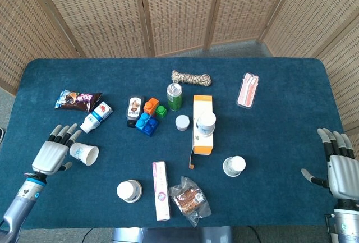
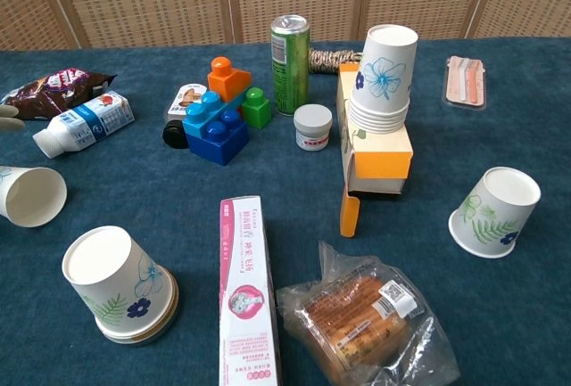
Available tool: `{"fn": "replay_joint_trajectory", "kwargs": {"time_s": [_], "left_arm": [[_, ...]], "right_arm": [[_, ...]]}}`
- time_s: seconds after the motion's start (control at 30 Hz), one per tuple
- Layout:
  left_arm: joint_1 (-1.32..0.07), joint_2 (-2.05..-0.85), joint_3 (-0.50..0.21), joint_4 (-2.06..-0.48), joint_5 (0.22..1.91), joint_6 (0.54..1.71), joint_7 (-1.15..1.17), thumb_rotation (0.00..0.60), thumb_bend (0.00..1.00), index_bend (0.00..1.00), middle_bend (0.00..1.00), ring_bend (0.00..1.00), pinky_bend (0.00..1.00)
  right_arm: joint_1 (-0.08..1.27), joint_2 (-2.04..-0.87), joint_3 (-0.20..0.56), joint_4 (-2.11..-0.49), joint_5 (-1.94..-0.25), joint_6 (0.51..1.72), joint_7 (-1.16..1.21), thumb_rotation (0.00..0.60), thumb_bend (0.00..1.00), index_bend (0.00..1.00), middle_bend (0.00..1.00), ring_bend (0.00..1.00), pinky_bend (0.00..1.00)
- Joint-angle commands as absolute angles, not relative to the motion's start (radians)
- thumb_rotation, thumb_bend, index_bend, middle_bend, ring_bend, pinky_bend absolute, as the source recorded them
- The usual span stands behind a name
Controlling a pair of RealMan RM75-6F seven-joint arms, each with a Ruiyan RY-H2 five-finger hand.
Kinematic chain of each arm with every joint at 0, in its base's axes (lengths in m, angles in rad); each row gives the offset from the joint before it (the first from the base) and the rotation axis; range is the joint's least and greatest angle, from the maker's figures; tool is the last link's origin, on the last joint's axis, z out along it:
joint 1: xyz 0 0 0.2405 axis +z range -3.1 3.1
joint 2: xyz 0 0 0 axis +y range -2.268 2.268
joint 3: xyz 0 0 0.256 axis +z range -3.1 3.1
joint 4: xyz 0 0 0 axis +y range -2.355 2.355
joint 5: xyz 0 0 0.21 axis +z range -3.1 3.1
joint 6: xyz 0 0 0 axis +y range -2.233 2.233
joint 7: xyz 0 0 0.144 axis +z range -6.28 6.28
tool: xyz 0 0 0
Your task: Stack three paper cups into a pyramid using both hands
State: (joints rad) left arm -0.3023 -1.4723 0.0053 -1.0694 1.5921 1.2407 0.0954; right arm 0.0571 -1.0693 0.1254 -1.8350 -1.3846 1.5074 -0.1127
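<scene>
A paper cup (image 1: 84,154) (image 2: 31,195) lies on its side at the left of the blue table. My left hand (image 1: 52,154) sits just left of its base with fingers spread and holds nothing; I cannot tell if it touches the cup. A second cup (image 1: 129,191) (image 2: 116,283) stands upside down near the front edge. A third cup (image 1: 234,166) (image 2: 493,211) stands upside down at the right of centre. A stack of cups (image 1: 206,123) (image 2: 382,78) rests on an orange box (image 1: 202,108). My right hand (image 1: 339,168) hovers open at the far right edge, away from everything.
Between the cups lie a toothpaste box (image 1: 161,190), a bag of pastry (image 1: 189,198), toy bricks (image 1: 147,118), a green can (image 1: 174,96), a small jar (image 1: 182,122), a milk bottle (image 1: 96,117), a snack bag (image 1: 77,100), a rope coil (image 1: 190,78) and a pink packet (image 1: 247,90).
</scene>
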Motion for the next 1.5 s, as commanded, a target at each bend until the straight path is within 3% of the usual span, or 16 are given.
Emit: {"fn": "replay_joint_trajectory", "kwargs": {"time_s": [0.03,0.2,0.4,0.63,1.1,1.5], "left_arm": [[-0.303,-1.483,0.003,-1.066,1.587,1.251,0.116,0.600,0.22,0.09,0.16,0.07,0.00],[-0.305,-1.497,-0.002,-1.060,1.569,1.245,0.139,0.600,0.23,0.26,0.31,0.20,0.00],[-0.308,-1.513,-0.002,-1.048,1.553,1.239,0.154,0.600,0.24,0.29,0.31,0.21,0.01],[-0.301,-1.537,-0.003,-1.025,1.550,1.268,0.164,0.600,0.26,0.42,0.42,0.32,0.07],[-0.306,-1.493,-0.009,-1.039,1.575,1.338,0.235,0.600,0.28,0.45,0.45,0.35,0.12],[-0.354,-1.353,-0.011,-1.163,1.626,1.334,0.533,0.600,0.29,0.46,0.46,0.35,0.16]], "right_arm": [[0.057,-1.069,0.126,-1.835,-1.384,1.507,-0.112,0.600,0.05,0.00,0.00,0.00,0.00],[0.057,-1.069,0.125,-1.835,-1.386,1.508,-0.114,0.600,0.05,0.00,0.00,0.00,0.00],[0.057,-1.069,0.125,-1.835,-1.385,1.508,-0.112,0.600,0.05,0.00,0.00,0.00,0.00],[0.057,-1.068,0.125,-1.835,-1.387,1.508,-0.107,0.600,0.05,0.00,0.00,0.00,0.00],[0.056,-1.065,0.123,-1.839,-1.388,1.506,-0.102,0.600,0.05,0.00,0.00,0.00,0.00],[0.055,-1.063,0.122,-1.844,-1.390,1.507,-0.097,0.600,0.04,0.00,0.00,0.00,0.00]]}}
